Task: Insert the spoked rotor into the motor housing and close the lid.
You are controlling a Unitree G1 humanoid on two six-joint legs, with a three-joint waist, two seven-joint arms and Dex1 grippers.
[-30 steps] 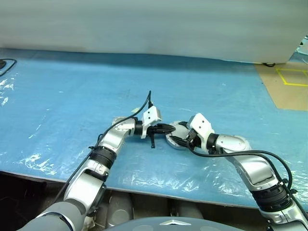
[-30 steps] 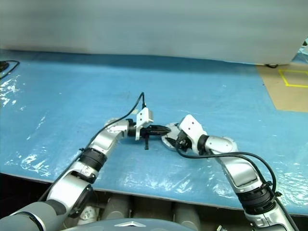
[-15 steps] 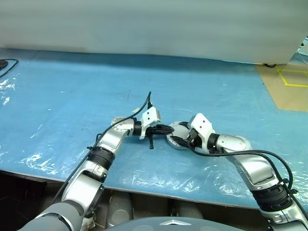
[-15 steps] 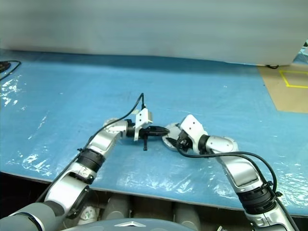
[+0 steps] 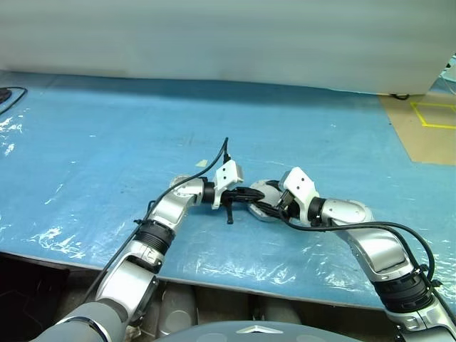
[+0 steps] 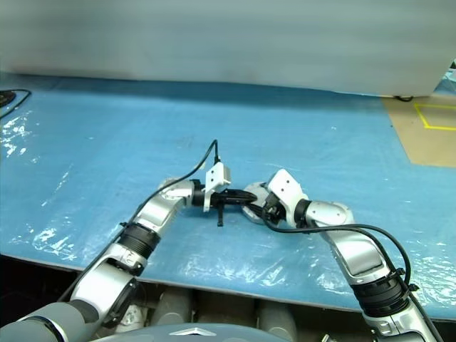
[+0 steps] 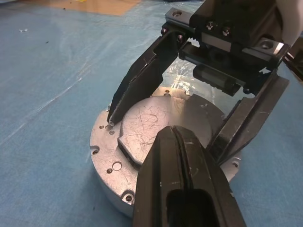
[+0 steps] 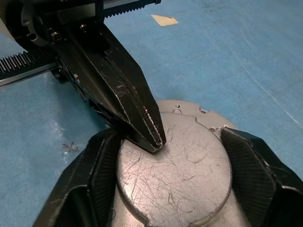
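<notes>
The motor housing (image 7: 105, 142) is a round silver puck with small screw holes in its flange, lying on the blue sheet. A flat scratched silver disc, the lid (image 7: 144, 120), covers its top, so nothing inside shows. The spoked rotor is out of view. My left gripper (image 7: 175, 135) is shut with nothing held, and its joined tips rest on the lid's upper face. My right gripper (image 8: 168, 137) reaches in from the opposite side. Its fingers (image 8: 97, 175) stand wide apart, one on each side of the lid's rim. In the left eye view both grippers meet at the housing (image 5: 265, 191).
Blue plastic sheeting (image 5: 107, 135) covers the table, crinkled near the front edge. A scrap of tape (image 8: 164, 19) lies on it beyond the housing. A brown board with yellow tape (image 5: 427, 121) lies at the far right. A pale wall runs along the back.
The left forearm has edged slightly towards the right arm. Both grippers remain at the housing, with the left tips still on the lid.
</notes>
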